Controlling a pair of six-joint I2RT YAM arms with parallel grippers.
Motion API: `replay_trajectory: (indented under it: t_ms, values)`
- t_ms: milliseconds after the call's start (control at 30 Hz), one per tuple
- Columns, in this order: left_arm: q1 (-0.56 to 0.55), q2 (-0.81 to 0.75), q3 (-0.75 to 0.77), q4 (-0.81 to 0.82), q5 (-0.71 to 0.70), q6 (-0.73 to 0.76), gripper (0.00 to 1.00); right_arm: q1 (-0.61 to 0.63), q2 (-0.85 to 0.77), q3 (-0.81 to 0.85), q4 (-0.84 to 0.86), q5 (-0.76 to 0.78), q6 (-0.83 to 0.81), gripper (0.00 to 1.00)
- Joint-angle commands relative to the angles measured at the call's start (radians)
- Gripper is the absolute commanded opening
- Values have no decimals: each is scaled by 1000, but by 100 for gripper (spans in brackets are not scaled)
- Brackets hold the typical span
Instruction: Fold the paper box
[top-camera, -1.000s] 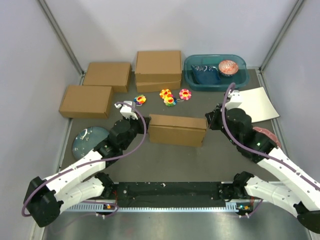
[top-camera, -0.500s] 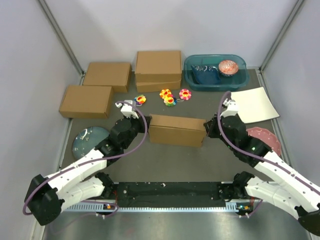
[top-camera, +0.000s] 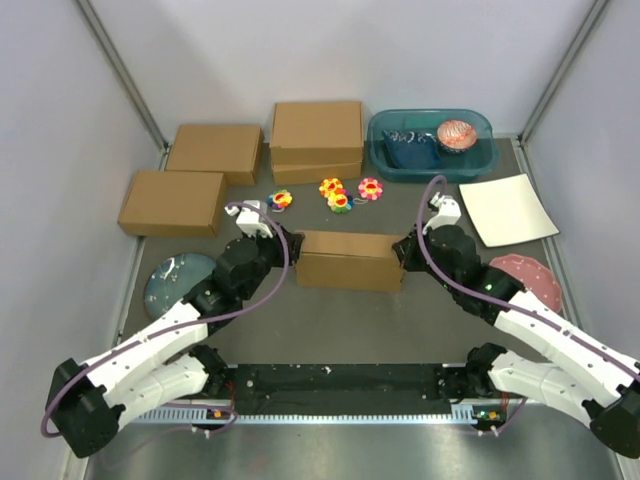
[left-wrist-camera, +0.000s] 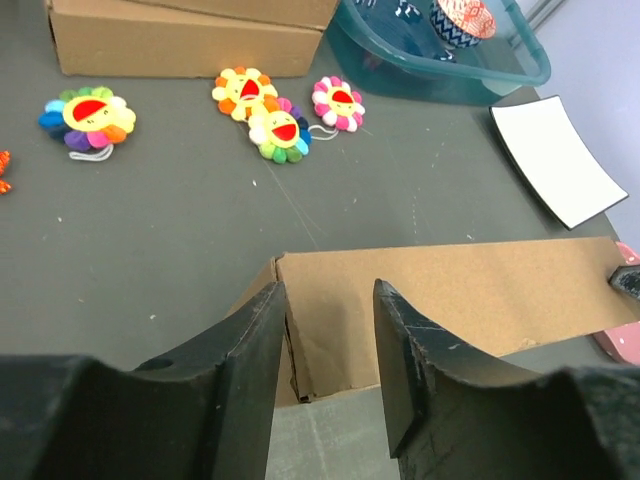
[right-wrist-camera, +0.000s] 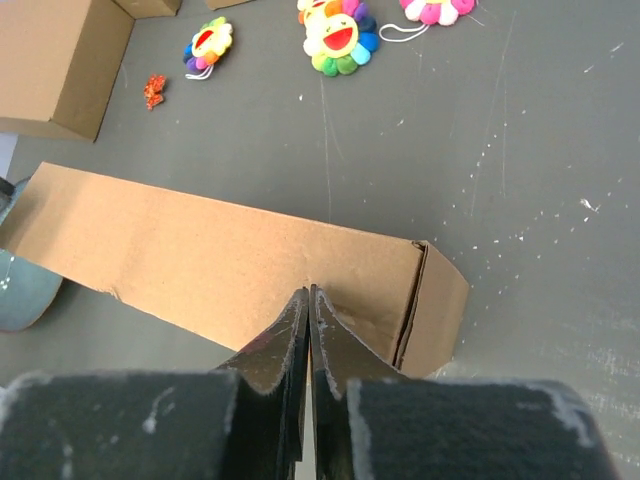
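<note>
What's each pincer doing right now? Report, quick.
Left pincer: open, at the paper box's left end.
Right pincer: closed, nothing visibly held, tips over the box's top.

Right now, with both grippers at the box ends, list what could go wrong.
1. The shut right gripper meets the top of the paper box near its right end; pushing could dent or skid it.
2. The open left gripper straddles the left end corner; closing there might crush the end flap.

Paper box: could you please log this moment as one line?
box: centre, looks closed | left gripper: open, over left end | right gripper: shut, tips on top near right end
</note>
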Motion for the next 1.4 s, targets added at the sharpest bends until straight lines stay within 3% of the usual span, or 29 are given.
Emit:
replay_trajectory:
  t_ms: [0, 233, 467, 600, 767, 900, 1000, 1200, 1367]
  values:
    - [-2, -20, 135, -45, -22, 45, 47, 4, 26, -25, -3, -23, 14, 0]
    - [-2, -38, 217, -64, 18, 64, 44, 4, 34, -25, -3, -23, 15, 0]
    - [-2, -25, -18, -61, 90, -28, 19, 6, 17, -43, -3, -25, 23, 0]
    - [-2, 6, -113, -65, 141, -105, 18, 4, -4, -31, -9, -20, 17, 0]
    - [-2, -92, -74, -12, 28, -57, 32, 4, -26, 32, -35, -3, 1, 8]
    - [-1, -129, 24, -48, -48, -2, 48, 4, -56, 82, -66, 35, -6, 31]
    - [-1, -135, 64, -75, -91, 7, 52, 4, -82, 98, -96, 88, -17, 40]
    - [2, -88, 27, -95, -141, -8, 59, 4, -63, 53, -124, 141, -17, 43]
    - [1, -39, -21, -44, 49, -10, 59, 3, -34, -4, -107, 70, 1, 41]
